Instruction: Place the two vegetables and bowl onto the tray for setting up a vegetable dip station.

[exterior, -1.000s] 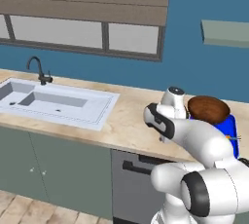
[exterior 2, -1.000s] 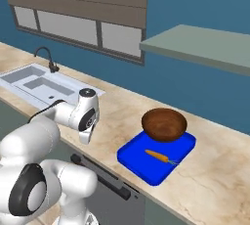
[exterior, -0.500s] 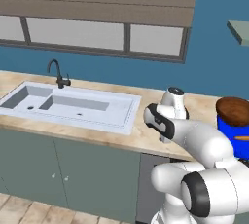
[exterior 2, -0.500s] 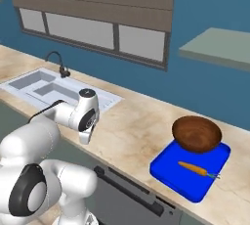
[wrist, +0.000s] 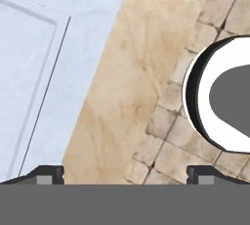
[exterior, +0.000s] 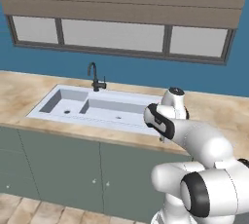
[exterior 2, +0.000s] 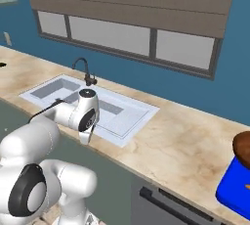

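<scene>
Tray [exterior 2: 236,190] and bowl [exterior 2: 242,146] lie well apart from wide-spread, empty hand [wrist: 124,172].

Both base views face the sink [exterior: 99,108] from the front; the hand view looks closely down at its edge.

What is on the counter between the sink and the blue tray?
Nothing: in the right base view, only bare beige counter stretches from the sink to the blue tray.

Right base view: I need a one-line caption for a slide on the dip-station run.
White arm held low over the sink edge, with the blue tray and brown bowl at the counter's far right.
</scene>
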